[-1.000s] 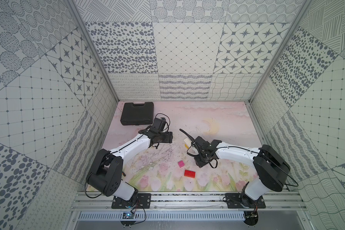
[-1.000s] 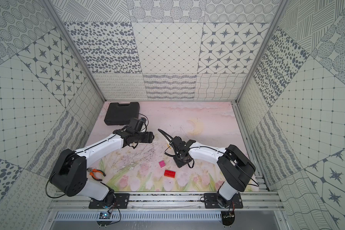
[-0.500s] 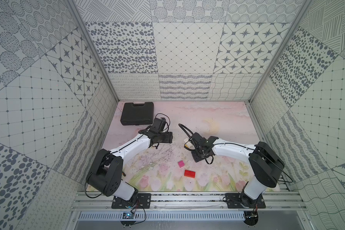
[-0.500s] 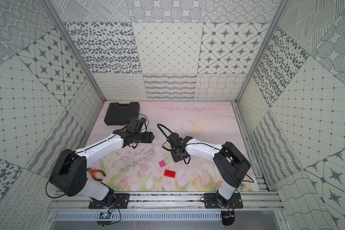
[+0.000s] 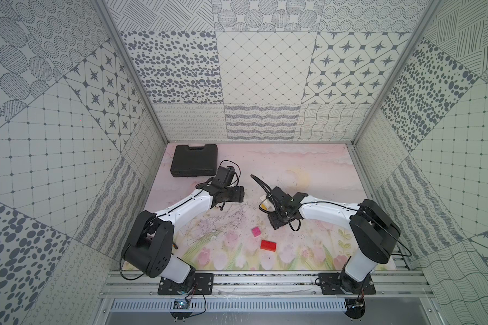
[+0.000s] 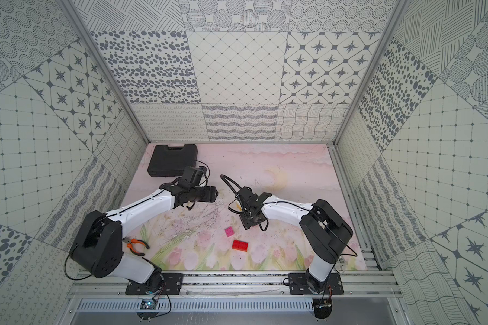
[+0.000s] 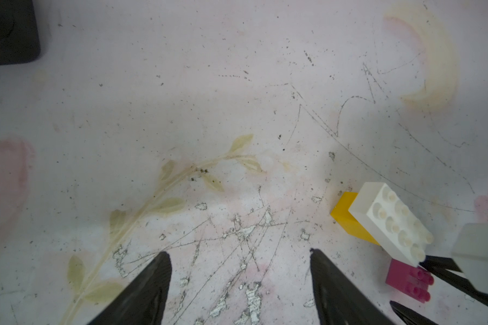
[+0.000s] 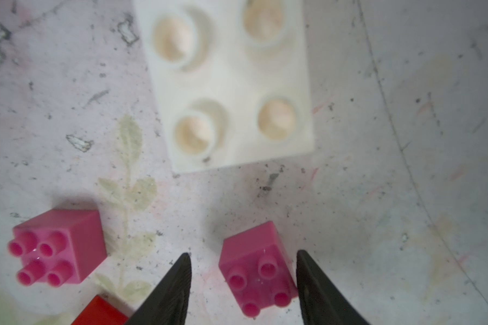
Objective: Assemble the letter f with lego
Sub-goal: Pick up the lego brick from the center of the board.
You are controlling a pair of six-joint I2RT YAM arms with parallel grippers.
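Grey-and-white patterned panels are covering the back wall (image 5: 261, 84), the left wall (image 5: 40, 140) and the right wall (image 5: 448, 140): dots, stars, diamonds, waves and grids. An aluminium post (image 5: 130, 70) is running up each back corner. A pale pink mat (image 5: 293, 160) is lying on the floor, showing a painted yellow moon (image 5: 302, 177) and tulips (image 5: 223, 257) along the front edge. Its surface is looking scratched and dusty. A metal rail (image 5: 265, 282) is crossing the front. Soft, even light is falling everywhere.

I am logging a black plastic case (image 5: 194, 164) lying shut at the far left corner of the floral mat (image 5: 316, 166). Orange-handled pliers (image 6: 137, 245) are lying at the mat's near left edge, well apart from the case. Patterned panels (image 5: 265, 70) are enclosing everything.
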